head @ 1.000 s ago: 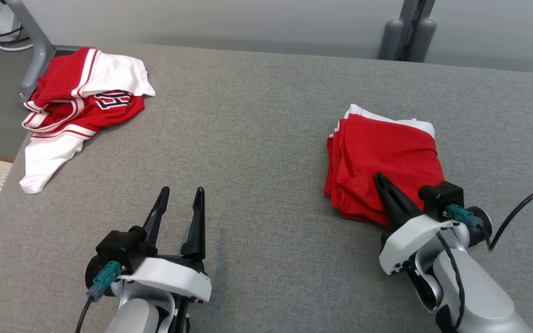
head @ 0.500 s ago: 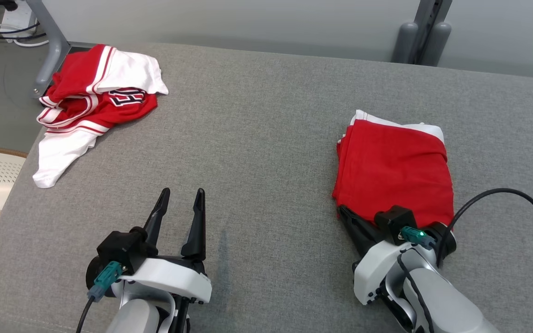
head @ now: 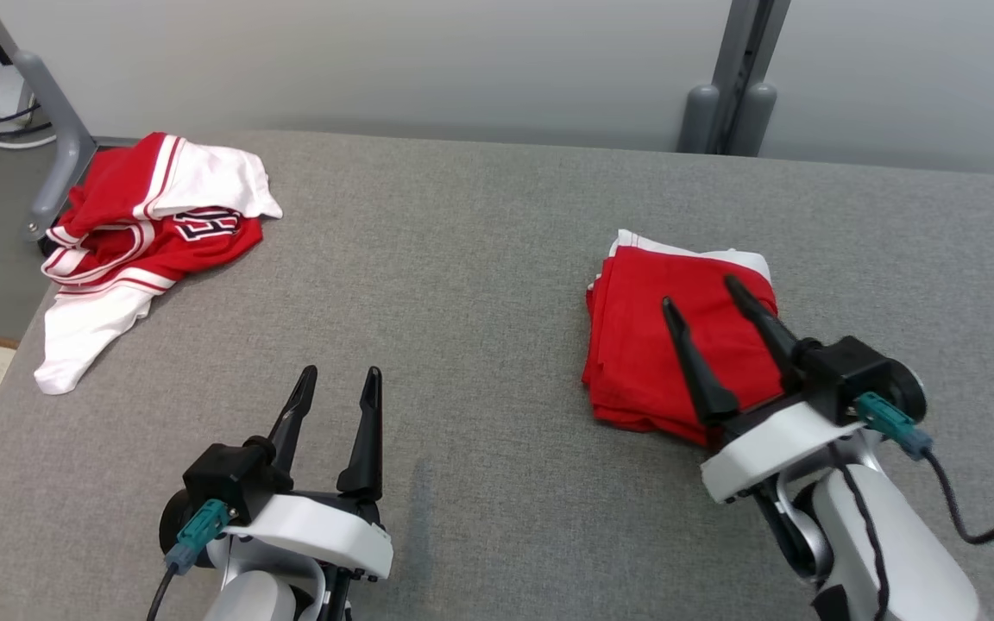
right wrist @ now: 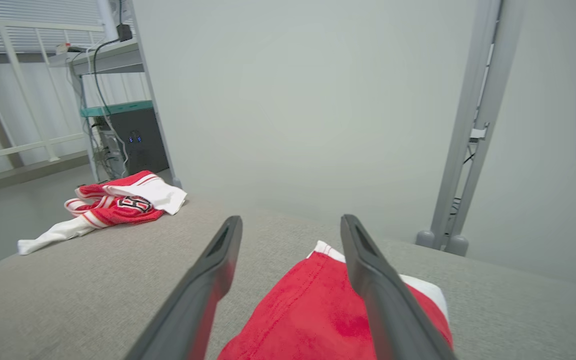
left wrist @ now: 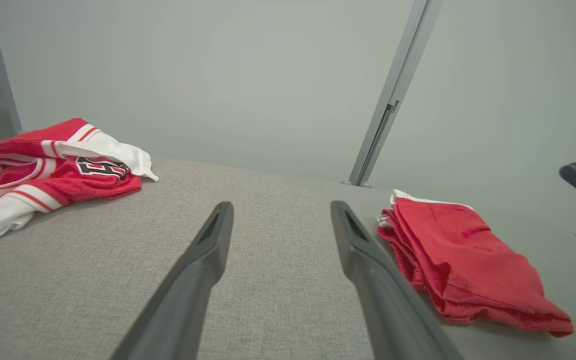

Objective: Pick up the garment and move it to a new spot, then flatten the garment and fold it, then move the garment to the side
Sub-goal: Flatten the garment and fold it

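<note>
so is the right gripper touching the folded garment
Cannot tell. In the head view the right gripper overlaps the folded garment; the right wrist view looks along its fingers. Neither shows a gap.

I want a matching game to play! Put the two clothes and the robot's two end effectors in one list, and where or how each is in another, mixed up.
1. folded red garment
2. crumpled jersey
3. left end effector
4. right end effector

A. open over bare table
B. messy, far left corner
C. open over red cloth
D. neat stack, right side

Pairs: 1-D, 2-B, 3-A, 4-C
</note>
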Robot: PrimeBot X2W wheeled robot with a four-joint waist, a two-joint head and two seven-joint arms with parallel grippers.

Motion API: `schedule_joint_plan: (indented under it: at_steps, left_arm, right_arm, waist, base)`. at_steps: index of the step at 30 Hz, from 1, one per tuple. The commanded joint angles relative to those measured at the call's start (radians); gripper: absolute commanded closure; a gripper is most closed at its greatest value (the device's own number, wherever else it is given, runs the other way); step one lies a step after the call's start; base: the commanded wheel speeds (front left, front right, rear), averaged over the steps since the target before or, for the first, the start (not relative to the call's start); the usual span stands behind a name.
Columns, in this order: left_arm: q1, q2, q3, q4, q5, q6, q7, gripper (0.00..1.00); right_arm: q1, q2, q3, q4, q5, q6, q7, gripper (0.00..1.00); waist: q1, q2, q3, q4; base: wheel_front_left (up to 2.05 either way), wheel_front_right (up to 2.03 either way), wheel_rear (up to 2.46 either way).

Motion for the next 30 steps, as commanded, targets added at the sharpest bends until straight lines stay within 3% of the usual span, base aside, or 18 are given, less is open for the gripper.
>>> schedule_joint_plan:
  at_steps: [1, 14, 30]
  left_arm:
    - [0.007, 0.007, 0.0, -0.004, 0.004, -0.004, 0.0, 0.0]
    - [0.02, 0.004, 0.037, -0.033, 0.027, 0.026, 0.0, 0.0]
    - [0.056, -0.003, 0.102, -0.018, 0.035, 0.025, 0.0, 0.0]
  right_arm:
    - [0.027, -0.007, -0.038, -0.033, -0.018, 0.0, 0.0, 0.0]
    - [0.257, 0.011, -0.358, -0.245, -0.077, 0.0, 0.0, 0.0]
    - [0.353, 0.012, -0.378, -0.256, -0.009, 0.0, 0.0, 0.0]
  waist:
    - [0.0, 0.0, -0.021, -0.017]
    - [0.0, 0.0, -0.066, -0.1]
    - [0.0, 0.0, -0.071, -0.131]
  base:
    - [0.0, 0.0, 0.0]
    - [0.0, 0.0, 0.0]
    - [0.0, 0.0, 0.0]
